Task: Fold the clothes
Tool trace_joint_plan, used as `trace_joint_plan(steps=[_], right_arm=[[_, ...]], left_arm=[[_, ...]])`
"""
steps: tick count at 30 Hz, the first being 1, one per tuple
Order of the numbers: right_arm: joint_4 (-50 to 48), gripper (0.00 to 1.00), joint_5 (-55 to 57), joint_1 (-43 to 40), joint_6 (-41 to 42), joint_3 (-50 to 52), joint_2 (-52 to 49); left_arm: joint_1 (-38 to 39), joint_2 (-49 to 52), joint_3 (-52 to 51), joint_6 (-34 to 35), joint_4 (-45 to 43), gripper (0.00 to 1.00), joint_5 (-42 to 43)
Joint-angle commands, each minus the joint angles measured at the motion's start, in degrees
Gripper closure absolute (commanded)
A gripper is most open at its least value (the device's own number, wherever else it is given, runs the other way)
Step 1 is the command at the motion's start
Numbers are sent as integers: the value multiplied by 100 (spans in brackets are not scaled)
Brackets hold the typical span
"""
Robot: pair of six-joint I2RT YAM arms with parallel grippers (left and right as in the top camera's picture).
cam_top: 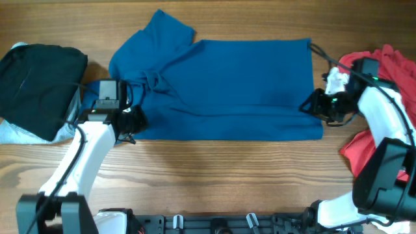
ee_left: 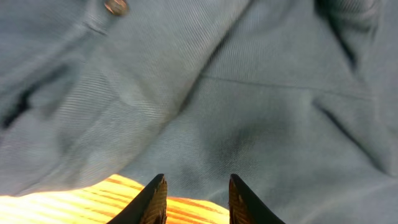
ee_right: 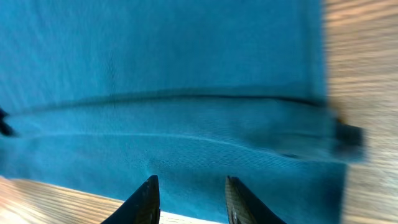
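Dark blue T-shirt (cam_top: 227,84) spread flat mid-tabletop (cam_top: 214,175), sleeve sticking out toward 11 o'clock. Black garment (cam_top: 36,81) at 9 o'clock, red garment (cam_top: 383,97) at 3 o'clock. Bare wood along 6 o'clock side. Left tool (ee_left: 196,199) parted, empty, at shirt's 8 o'clock edge. Right tool (ee_right: 189,202) parted, empty, over 3 o'clock hem.

The blue T-shirt (cam_top: 227,84) eats up most of the middle of the table (cam_top: 214,175), so the open lanes are the bare wood strip along the robot's side and a thinner one at the far edge. The left is boxed in by the black garment (cam_top: 36,81), near the left gripper (cam_top: 133,121). The right is tight too, with red shirts (cam_top: 398,62) heaped behind and under the arm of the right gripper (cam_top: 310,104). Both grippers sit at the shirt's edges, fingers spread.
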State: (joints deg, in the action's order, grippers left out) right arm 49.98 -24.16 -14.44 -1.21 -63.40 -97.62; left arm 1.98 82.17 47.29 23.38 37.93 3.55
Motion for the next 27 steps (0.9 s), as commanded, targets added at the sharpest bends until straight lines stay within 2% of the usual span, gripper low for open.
trace_joint_plan(steps=[1, 4, 8, 11, 14, 20, 27], right_arm=[[15, 65, 468, 345, 20, 15, -321], [-15, 65, 492, 490, 175, 15, -756], [-118, 64, 756, 490, 352, 15, -1458], [-186, 62, 1558, 487, 1003, 15, -1801], [-201, 62, 2155, 437, 1237, 15, -1821], [-219, 62, 2310, -76, 1340, 15, -1821], [-254, 62, 2293, -103, 1333, 15, -1821]], left_arm=[[52, 525, 26, -72, -155, 67, 87], [35, 966, 26, -70, -424, 66, -13], [37, 1032, 28, -68, -382, 62, -741], [35, 1032, 28, -61, -173, 60, -1572], [-79, 1032, 28, 173, -149, 60, -1974], [-1117, 1032, 28, 282, -151, 60, -2013], [-1941, 1029, 28, 332, 68, 58, -1963]])
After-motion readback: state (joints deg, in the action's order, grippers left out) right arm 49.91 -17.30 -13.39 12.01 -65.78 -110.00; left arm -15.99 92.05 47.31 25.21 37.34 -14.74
